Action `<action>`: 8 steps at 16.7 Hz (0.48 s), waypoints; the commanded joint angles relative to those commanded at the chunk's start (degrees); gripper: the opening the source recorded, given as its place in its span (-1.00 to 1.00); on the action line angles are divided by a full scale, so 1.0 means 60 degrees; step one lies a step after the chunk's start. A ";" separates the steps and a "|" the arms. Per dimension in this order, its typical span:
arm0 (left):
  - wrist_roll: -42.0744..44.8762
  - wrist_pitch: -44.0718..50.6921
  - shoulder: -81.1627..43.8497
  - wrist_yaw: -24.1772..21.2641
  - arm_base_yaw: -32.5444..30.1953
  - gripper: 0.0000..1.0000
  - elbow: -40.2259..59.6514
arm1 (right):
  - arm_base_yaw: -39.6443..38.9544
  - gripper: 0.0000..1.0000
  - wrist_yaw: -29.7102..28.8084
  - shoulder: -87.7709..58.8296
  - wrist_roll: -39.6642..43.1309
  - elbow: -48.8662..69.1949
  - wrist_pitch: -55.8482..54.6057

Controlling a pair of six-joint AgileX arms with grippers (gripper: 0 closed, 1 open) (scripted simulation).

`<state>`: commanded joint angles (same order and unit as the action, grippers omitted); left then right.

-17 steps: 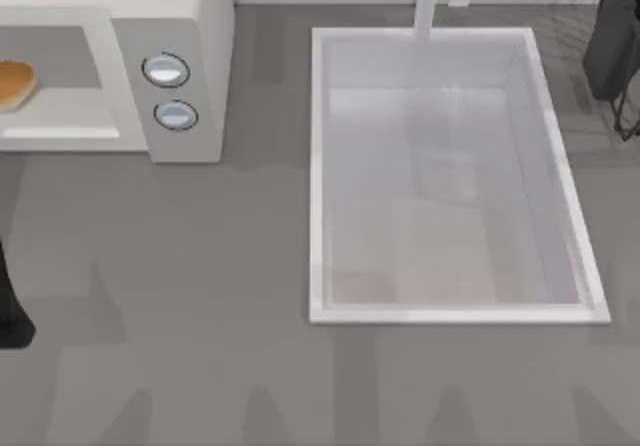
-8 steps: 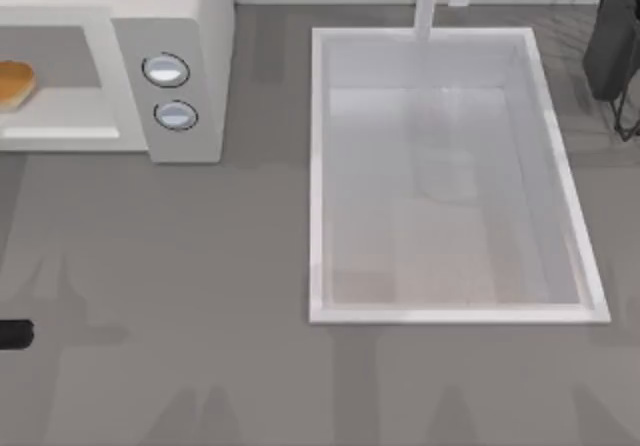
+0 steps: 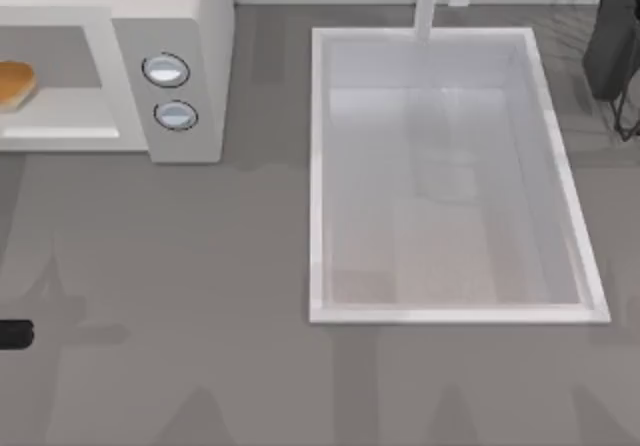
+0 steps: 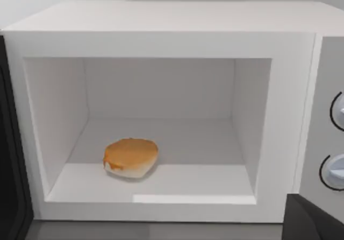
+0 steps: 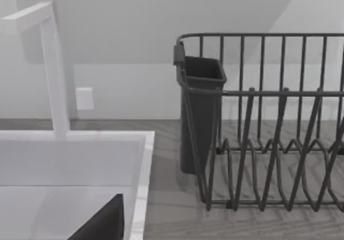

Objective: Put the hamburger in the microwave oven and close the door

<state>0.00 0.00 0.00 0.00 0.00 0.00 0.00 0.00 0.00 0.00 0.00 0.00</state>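
Observation:
The off-white microwave oven (image 3: 170,26) stands at the table's back left with two round knobs (image 3: 166,70) on its front panel. The golden-tan hamburger (image 3: 12,84) lies on the cavity floor, and the left wrist view looks straight into the cavity at the hamburger (image 4: 130,157). The door (image 4: 9,143) is swung open and shows as a dark strip beside the cavity. A small dark part of my left arm (image 3: 12,334) shows at the table's left edge, in front of the microwave oven (image 4: 161,19). My right arm (image 3: 612,36) is out of the top view, off the front right.
A large white sink (image 3: 318,166) with a faucet (image 3: 428,1) takes up the middle and right of the table. A dark wire dish rack (image 5: 269,132) with a cutlery cup (image 5: 201,111) stands at the back right, beside the sink (image 5: 141,186). Grey table stretches along the front.
My left arm has drawn back toward the table's left edge, so less of it shows than a second ago. The hamburger, the microwave oven and the right arm have not moved.

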 joint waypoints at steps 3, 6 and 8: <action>0.0000 0.0016 0.0006 0.0031 -0.0031 -1.00 0.0012 | 0.0000 1.00 0.0000 0.0000 0.0000 0.0000 0.0000; -0.0002 0.0289 0.0139 0.0568 -0.0567 -1.00 0.0151 | 0.0000 1.00 0.0000 0.0000 0.0000 0.0000 0.0000; -0.0004 0.0524 0.0254 0.1032 -0.1031 -1.00 0.0271 | 0.0000 1.00 0.0000 0.0000 0.0000 0.0000 0.0000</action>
<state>-0.02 3.14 1.53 6.19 -6.19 1.62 0.00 0.00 0.00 0.00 0.00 0.00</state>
